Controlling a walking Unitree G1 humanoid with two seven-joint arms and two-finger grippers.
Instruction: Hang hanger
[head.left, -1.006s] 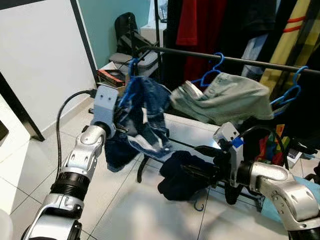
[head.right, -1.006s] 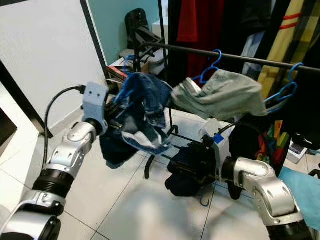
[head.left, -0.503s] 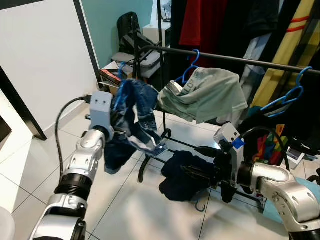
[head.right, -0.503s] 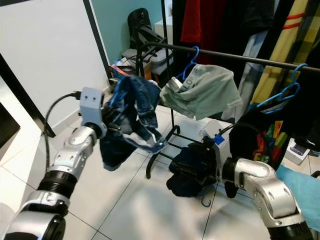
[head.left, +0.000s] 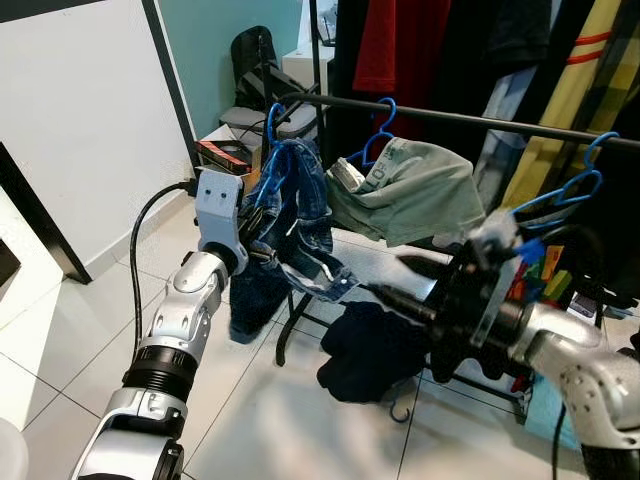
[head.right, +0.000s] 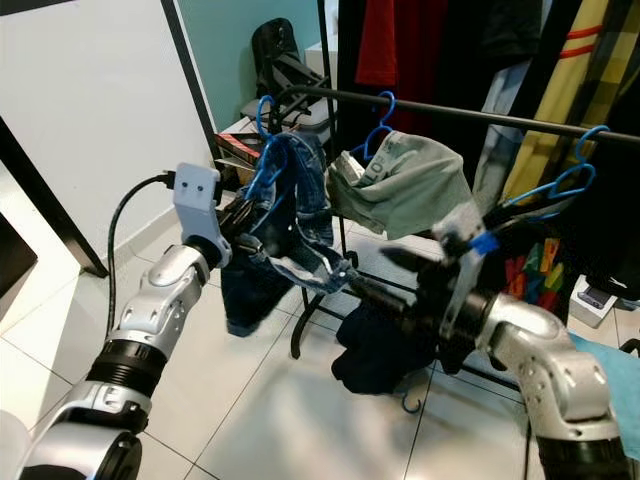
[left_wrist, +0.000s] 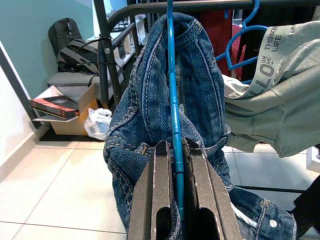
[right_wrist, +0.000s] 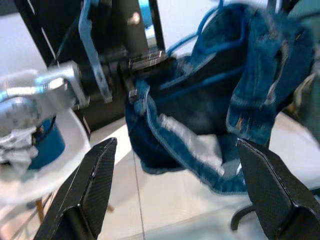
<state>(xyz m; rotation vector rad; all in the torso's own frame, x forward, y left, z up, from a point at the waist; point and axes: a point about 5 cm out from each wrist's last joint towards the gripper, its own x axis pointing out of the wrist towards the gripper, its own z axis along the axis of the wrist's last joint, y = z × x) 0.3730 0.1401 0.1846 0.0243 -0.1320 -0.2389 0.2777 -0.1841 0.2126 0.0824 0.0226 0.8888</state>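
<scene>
- The blue hanger (head.left: 272, 150) carries blue denim jeans (head.left: 290, 225) and sits up at the left end of the black rail (head.left: 450, 118), its hook at rail height; whether the hook is over the bar yet I cannot tell.
- It is a thin blue plastic hanger; the jeans are draped and bunched over it, with pale worn seams and a leg trailing down toward the tiled floor (head.left: 250, 420).
- The left gripper (left_wrist: 176, 200) has its two fingers closed narrowly on the hanger's sloping side arm, with the denim behind and around it, which keeps the hook upright and free to go over the bar.
- The right gripper (right_wrist: 175, 185) is spread wide and holds nothing; it points at the hanging jeans from nearby, probably ready to steady the loose cloth.
- Just beside the jeans on the rail hangs a grey-green garment (head.left: 420, 195) on its own blue hanger, so space there is tight.
- A dark heap of clothing (head.left: 370, 350) lies on the rack's base below.
</scene>
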